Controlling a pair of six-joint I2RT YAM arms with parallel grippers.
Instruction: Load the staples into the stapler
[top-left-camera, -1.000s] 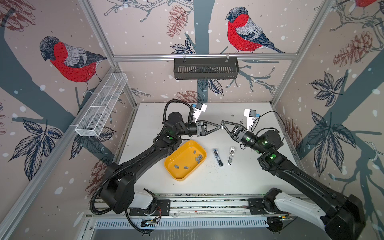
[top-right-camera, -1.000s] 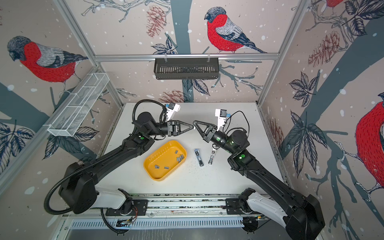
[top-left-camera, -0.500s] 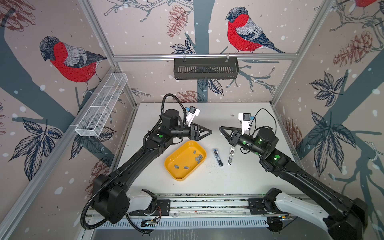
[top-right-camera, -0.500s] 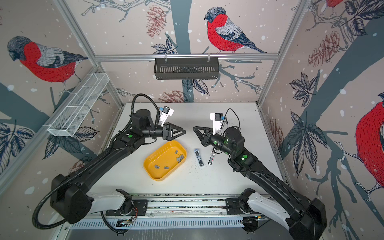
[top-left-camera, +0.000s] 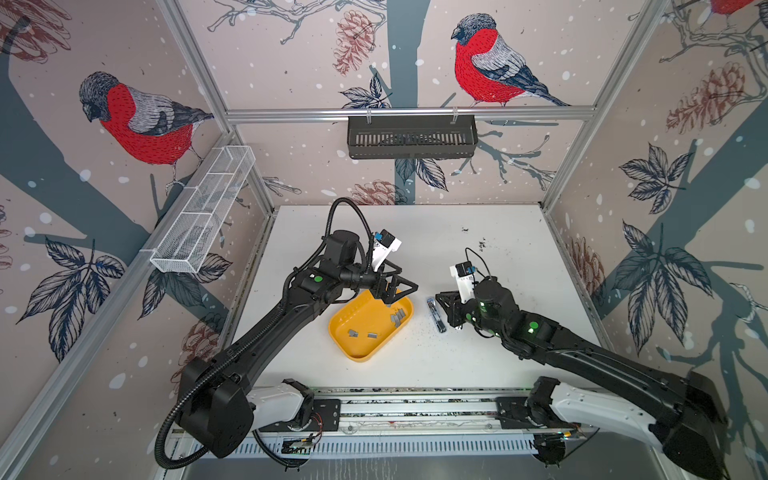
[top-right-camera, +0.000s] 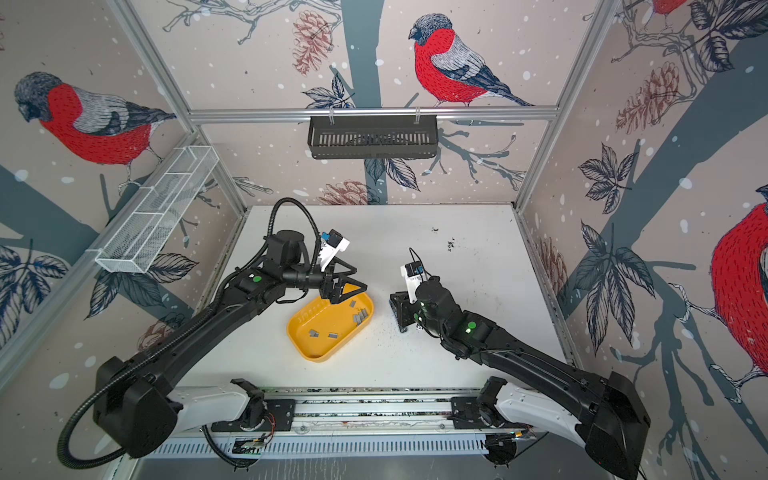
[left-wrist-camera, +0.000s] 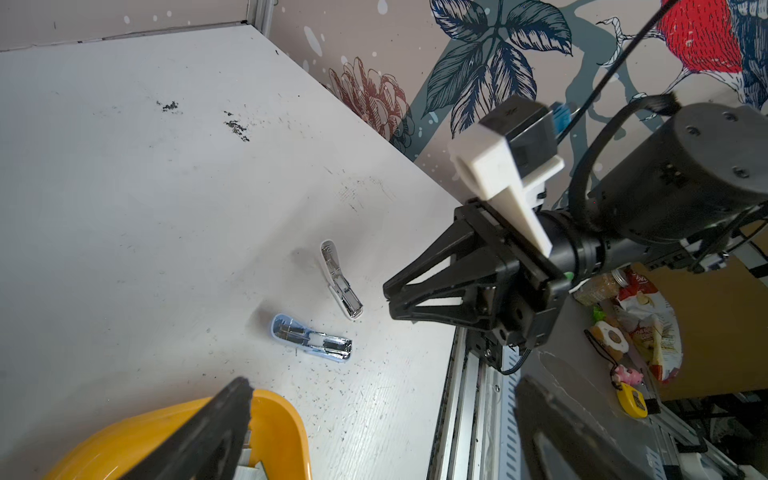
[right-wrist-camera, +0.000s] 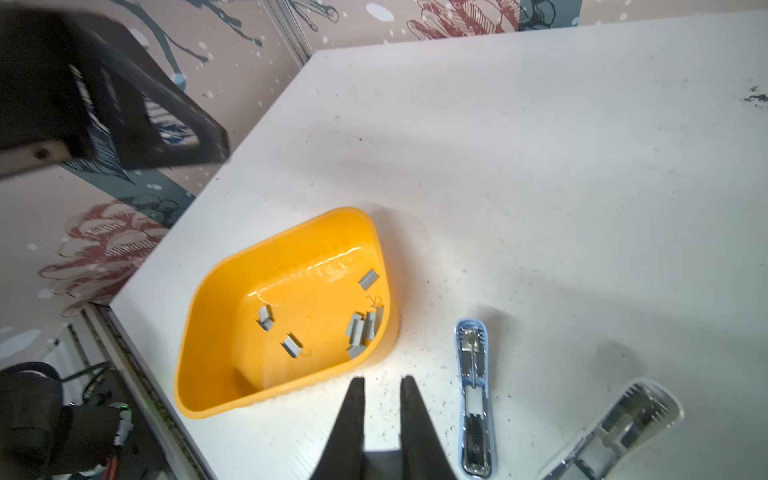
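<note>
Several grey staples (top-left-camera: 397, 318) (top-right-camera: 360, 316) (right-wrist-camera: 361, 332) lie in the yellow tray (top-left-camera: 361, 355) (top-right-camera: 320, 355) (right-wrist-camera: 208, 399) (left-wrist-camera: 282, 415). Two staplers lie opened on the white table right of the tray: a blue-cased one (top-left-camera: 435, 315) (right-wrist-camera: 476, 399) (left-wrist-camera: 311, 338) and a silver one (right-wrist-camera: 615, 432) (left-wrist-camera: 340, 280). My left gripper (top-left-camera: 399, 293) (top-right-camera: 349, 293) (left-wrist-camera: 384, 386) hangs open and empty over the tray's far corner. My right gripper (top-left-camera: 439, 298) (top-right-camera: 392, 297) (right-wrist-camera: 382, 380) (left-wrist-camera: 388, 299) hovers over the staplers, fingers nearly together with nothing between them. It hides most of the staplers in a top view.
A black basket (top-left-camera: 411, 137) hangs on the rear wall and a white wire basket (top-left-camera: 203, 208) on the left wall. The arms' base rail (top-left-camera: 415, 405) runs along the table's front edge. Dark specks (top-left-camera: 482, 245) dot the table.
The two grippers, tip to tip above the table a second ago, have parted. My left gripper opened wide and came down over the tray. My right gripper drew back and lowered over the staplers.
</note>
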